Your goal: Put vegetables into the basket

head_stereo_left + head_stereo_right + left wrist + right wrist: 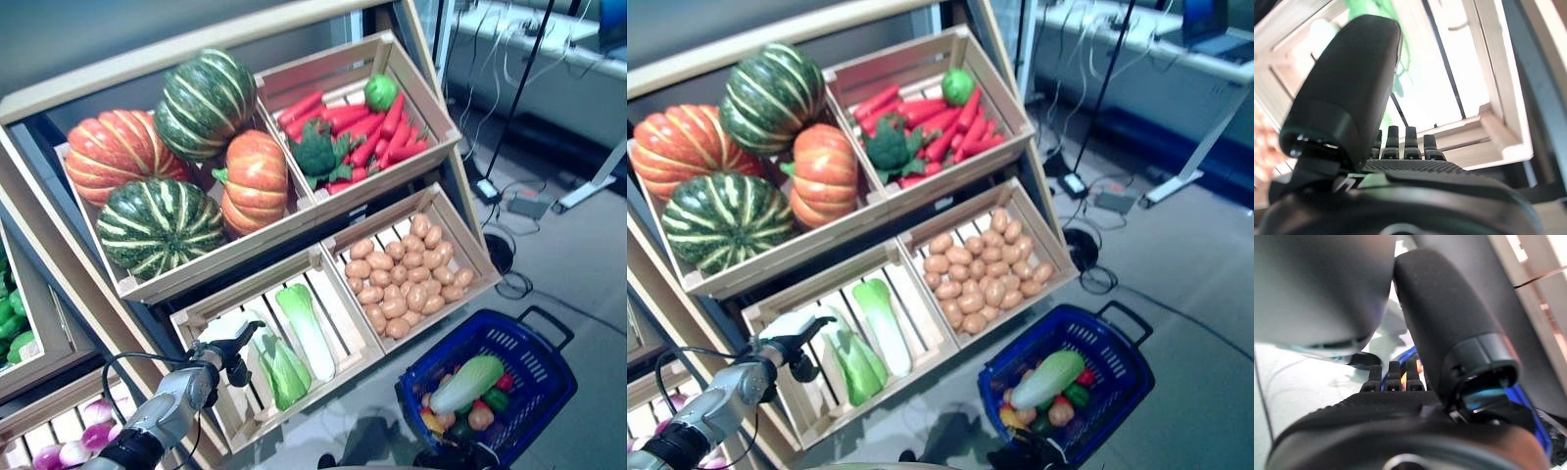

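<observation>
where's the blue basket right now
The blue basket sits on the floor at the lower right of the eye views, just below the potato crate, already holding some vegetables.

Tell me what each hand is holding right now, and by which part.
Nothing is held. The left hand hovers open over the pale wooden crate of green cabbages; the right hand is open too.
</observation>
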`<state>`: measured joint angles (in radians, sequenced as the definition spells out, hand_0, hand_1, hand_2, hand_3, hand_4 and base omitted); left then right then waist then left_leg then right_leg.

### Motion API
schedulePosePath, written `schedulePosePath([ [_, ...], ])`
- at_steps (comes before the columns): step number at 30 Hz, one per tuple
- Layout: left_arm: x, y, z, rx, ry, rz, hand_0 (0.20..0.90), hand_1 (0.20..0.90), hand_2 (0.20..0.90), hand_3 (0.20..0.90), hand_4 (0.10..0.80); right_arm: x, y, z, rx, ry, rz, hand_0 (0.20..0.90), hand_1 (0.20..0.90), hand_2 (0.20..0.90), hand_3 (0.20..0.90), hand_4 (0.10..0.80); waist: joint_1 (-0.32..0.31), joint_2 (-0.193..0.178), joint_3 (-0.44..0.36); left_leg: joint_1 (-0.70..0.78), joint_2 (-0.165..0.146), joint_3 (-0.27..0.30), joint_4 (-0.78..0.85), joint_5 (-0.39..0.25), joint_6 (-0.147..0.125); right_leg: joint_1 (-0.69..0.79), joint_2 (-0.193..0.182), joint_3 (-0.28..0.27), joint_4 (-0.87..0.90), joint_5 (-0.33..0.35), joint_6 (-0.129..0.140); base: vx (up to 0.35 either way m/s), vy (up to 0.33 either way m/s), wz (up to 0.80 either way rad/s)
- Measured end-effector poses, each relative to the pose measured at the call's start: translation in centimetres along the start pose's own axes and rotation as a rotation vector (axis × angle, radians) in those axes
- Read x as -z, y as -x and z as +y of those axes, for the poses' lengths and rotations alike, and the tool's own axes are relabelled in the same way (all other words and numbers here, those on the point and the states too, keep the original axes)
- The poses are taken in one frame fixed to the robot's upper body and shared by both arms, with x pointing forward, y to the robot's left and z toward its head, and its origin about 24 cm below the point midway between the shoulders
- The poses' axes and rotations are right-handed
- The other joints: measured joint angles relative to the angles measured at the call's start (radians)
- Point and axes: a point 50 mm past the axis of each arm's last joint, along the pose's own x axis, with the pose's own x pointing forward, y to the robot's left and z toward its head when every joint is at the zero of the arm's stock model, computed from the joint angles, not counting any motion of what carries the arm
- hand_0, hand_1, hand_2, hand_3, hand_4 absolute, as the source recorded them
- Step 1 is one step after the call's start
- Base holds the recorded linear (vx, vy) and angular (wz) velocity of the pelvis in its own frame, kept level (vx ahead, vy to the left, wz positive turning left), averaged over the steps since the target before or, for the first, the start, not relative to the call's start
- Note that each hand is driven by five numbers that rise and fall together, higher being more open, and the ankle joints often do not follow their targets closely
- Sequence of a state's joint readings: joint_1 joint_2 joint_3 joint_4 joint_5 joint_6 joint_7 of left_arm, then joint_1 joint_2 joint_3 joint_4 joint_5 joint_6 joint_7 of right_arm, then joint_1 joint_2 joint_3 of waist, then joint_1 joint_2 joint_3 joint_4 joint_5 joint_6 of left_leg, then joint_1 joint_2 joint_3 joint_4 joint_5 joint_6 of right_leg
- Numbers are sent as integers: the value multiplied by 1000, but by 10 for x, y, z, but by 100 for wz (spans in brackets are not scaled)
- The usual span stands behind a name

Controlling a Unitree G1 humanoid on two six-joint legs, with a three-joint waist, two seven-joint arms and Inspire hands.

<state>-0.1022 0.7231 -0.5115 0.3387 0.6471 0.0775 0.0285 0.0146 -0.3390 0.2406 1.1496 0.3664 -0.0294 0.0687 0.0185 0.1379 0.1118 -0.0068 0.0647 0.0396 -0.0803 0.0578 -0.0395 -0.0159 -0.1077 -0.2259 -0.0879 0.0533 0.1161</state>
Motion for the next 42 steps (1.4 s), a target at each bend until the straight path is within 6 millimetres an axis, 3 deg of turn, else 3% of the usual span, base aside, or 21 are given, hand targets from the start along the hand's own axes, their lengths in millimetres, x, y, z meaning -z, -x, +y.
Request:
schedulePosePath([
  [4,-9,-11,22,-194,-67,-59,900,900,900,900,800,-36,-4,-12,30,13,-76,900,900,900,900,800,0,10,98,-84,-6,-5,70,0,-2,-67,-4,-1,40,6,-10,-162,4,6],
  [8,-4,-22,53,-412,-120,-44,900,900,900,900,800,-81,-6,-11,25,-17,-199,900,900,900,900,800,-1,-29,218,-217,-17,-3,207,-6,-8,-238,-37,5,271,-78,-32,-137,-10,6],
  [10,-2,-23,60,-472,-128,-38,900,900,900,900,800,-92,-6,-9,18,-46,-228,900,900,900,900,800,1,-47,259,-241,-19,-3,246,-35,-2,-296,-50,13,379,-126,-33,-97,-12,4],
  [13,4,-23,58,-495,-143,-14,900,900,900,900,800,-106,-5,-7,5,-118,-287,900,900,900,900,800,2,-79,293,-322,-35,4,365,-88,2,-394,-84,36,528,-180,-42,-73,-3,1],
  [16,3,-23,53,-486,-152,-13,900,900,900,900,800,-113,-4,-7,-1,-140,-313,900,900,900,900,800,6,-77,312,-359,-34,6,430,-115,0,-429,-85,53,586,-198,-44,-87,10,-4],
  [21,-1,-26,46,-462,-194,-25,900,900,900,900,800,-146,2,1,-34,-144,-419,900,900,900,900,800,-5,-81,354,-473,-27,17,583,-163,-5,-546,-87,88,718,-230,-56,-47,19,-11],
  [35,2,-21,40,-583,-280,-49,900,900,900,900,800,-161,7,1,-51,-193,-482,900,900,900,900,800,-30,-88,363,-582,-12,6,720,-195,-11,-647,-73,113,819,-241,-69,-14,14,-3],
  [42,4,-22,54,-700,-352,-48,900,900,900,900,800,-171,12,-1,-50,-223,-538,900,900,900,900,800,-39,-99,383,-653,-14,-1,780,-204,-12,-714,-61,136,866,-241,-69,-39,18,-2],
])
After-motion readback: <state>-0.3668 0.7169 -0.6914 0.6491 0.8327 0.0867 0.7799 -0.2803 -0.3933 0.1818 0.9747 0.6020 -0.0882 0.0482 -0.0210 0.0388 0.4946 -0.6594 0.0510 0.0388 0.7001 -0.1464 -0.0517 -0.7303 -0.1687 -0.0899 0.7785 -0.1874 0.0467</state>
